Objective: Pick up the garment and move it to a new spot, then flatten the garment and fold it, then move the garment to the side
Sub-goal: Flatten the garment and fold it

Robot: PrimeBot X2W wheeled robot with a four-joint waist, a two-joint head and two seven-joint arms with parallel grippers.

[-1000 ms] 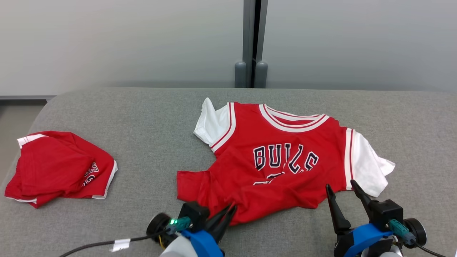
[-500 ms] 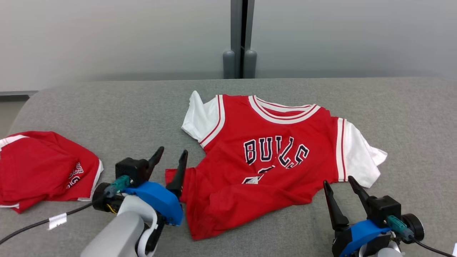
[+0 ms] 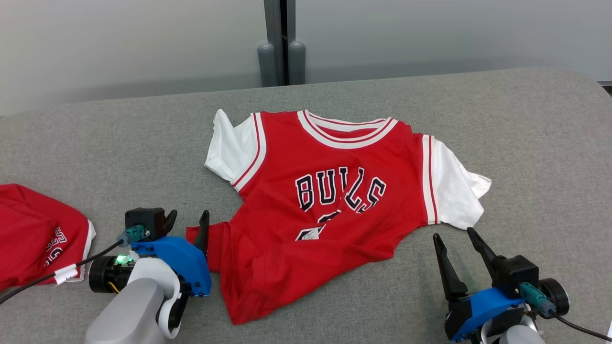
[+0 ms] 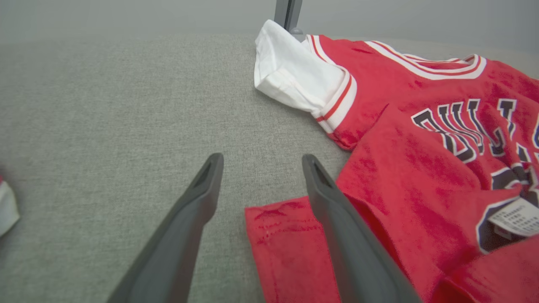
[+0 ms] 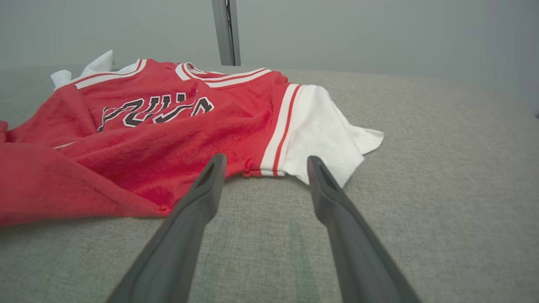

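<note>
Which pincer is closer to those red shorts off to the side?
Left. The left pincer sits between the shorts and the jersey; the right pincer is past the jersey's other side.

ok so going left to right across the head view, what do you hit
red shorts → left gripper → jersey → right gripper

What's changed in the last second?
The left gripper, shut at the front hem of the jersey a second ago, has opened and moved to its left; it now straddles the hem corner. The head camera panned too. The right gripper, open, shifted a little, and the jersey's upper part stayed put.
</note>
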